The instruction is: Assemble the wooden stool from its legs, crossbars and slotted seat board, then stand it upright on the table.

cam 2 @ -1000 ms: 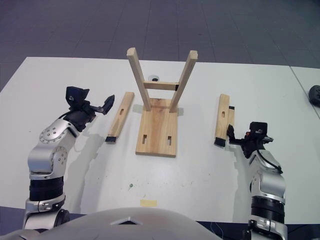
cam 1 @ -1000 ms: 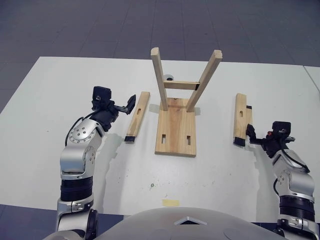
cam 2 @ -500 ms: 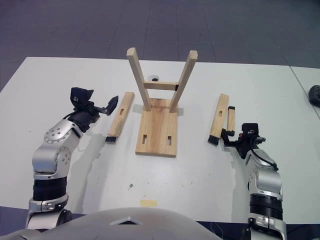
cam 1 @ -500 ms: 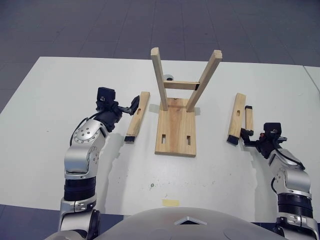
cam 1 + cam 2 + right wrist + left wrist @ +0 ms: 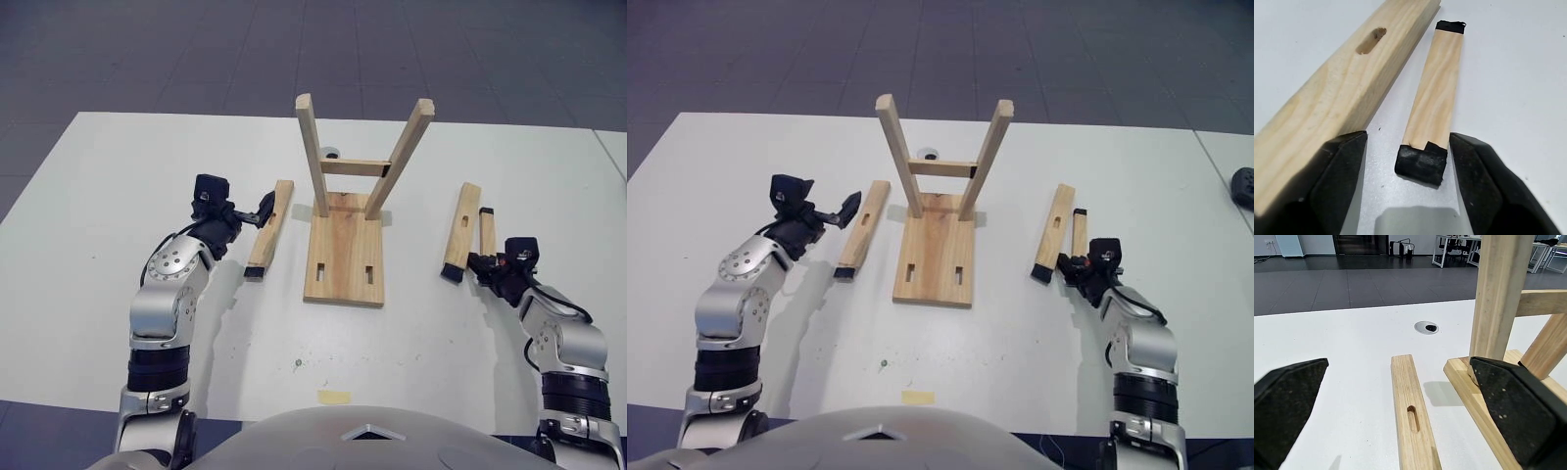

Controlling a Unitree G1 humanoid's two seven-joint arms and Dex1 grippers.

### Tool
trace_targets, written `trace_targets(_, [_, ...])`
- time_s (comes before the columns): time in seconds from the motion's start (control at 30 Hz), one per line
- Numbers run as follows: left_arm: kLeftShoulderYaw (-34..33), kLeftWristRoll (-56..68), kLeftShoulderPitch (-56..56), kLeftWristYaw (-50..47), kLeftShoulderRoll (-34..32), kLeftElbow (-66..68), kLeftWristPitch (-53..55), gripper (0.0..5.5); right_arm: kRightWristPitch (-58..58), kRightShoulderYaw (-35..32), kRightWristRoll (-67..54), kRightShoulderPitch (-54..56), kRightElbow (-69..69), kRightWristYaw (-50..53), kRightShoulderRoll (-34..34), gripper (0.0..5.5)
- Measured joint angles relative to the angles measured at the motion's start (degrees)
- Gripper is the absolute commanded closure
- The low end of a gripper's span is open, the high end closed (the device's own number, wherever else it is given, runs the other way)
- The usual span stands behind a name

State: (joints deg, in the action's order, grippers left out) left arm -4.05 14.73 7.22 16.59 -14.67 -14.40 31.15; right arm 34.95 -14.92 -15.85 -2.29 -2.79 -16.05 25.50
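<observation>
The slotted seat board lies flat mid-table with two legs and a crossbar standing up from its far end. A loose slotted leg lies to its left. My left gripper is open just short of that leg's far half, and its black fingers are well above the leg. On the right lie another loose leg and a short black-tipped crossbar. My right gripper is open, with its fingers on either side of the crossbar's near end.
A round cable grommet sits in the table behind the standing legs. A strip of yellow tape lies near the front edge. The white table has free room at the left and front. The right edge is close to my right arm.
My left gripper has barely moved. My right gripper has moved forward and left to the short crossbar. The right leg's near end has swung left, away from the crossbar.
</observation>
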Motion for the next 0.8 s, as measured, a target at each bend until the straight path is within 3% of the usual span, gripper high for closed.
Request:
trace_targets(0.33, [0.12, -0.06, 0.61, -0.07, 0.0, 0.74, -0.88, 0.1, -3.18, 1.57, 2.11, 1.29, -2.05, 1.76, -0.39, 4.19])
trace_targets(0.47, [0.1, -0.54, 1.38, -0.18, 0.01, 1.59, -1.22, 0.1, -6.42, 1.27, 3.56, 2.37, -4.06, 4.82, -1.37, 4.19])
trace_targets(0.63, [-3.07, 1.28, 5.38, -1.61, 0.47, 2.23, -1.39, 0.1, -18.3, -0.91, 7.78, 3.52, -6.79, 11.74, -3.31, 4.19])
trace_targets(0.8, [-14.3, 23.39, 18.61, -3.73, 3.38, -1.5, 7.94, 0.1, -34.44, 1.03, 8.37, 12.69, 4.25, 8.9, -3.34, 4.19])
